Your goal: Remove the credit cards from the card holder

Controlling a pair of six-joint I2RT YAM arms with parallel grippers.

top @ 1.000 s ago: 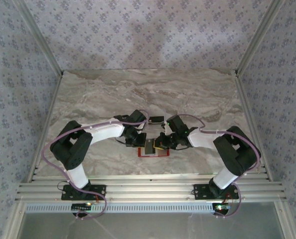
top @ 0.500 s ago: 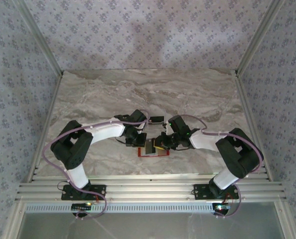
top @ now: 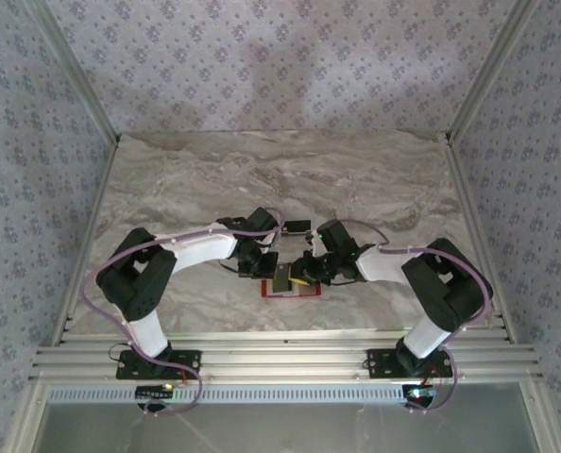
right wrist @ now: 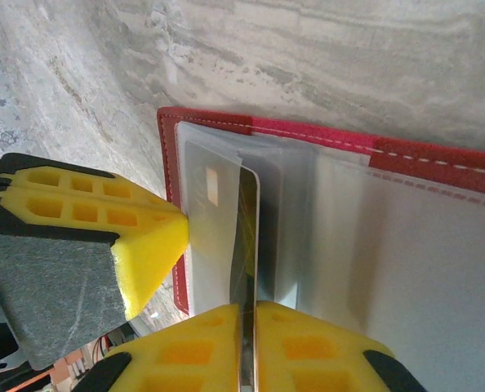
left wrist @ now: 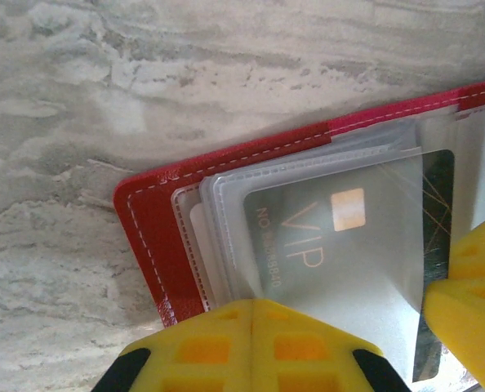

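Note:
The red card holder (top: 304,295) lies open on the marble table between the two arms. In the left wrist view its clear sleeves fan up from the red cover (left wrist: 157,237), and a grey credit card (left wrist: 324,237) marked VIP sits in one of them. My left gripper (left wrist: 253,310) is shut on the lower edge of the sleeves. My right gripper (right wrist: 248,314) is shut on the edge of that card (right wrist: 249,237), which stands on edge, partly out of its sleeve. In the top view both grippers, left (top: 264,268) and right (top: 300,275), meet over the holder.
A small dark card-like thing (top: 297,226) lies on the table just behind the grippers. Bare marble surrounds the holder (right wrist: 324,135). The left gripper's yellow fingers (right wrist: 136,237) stand close beside the right gripper's.
The right arm has shifted slightly at its elbow. Both grippers stay at the holder, and the card stands in the same place.

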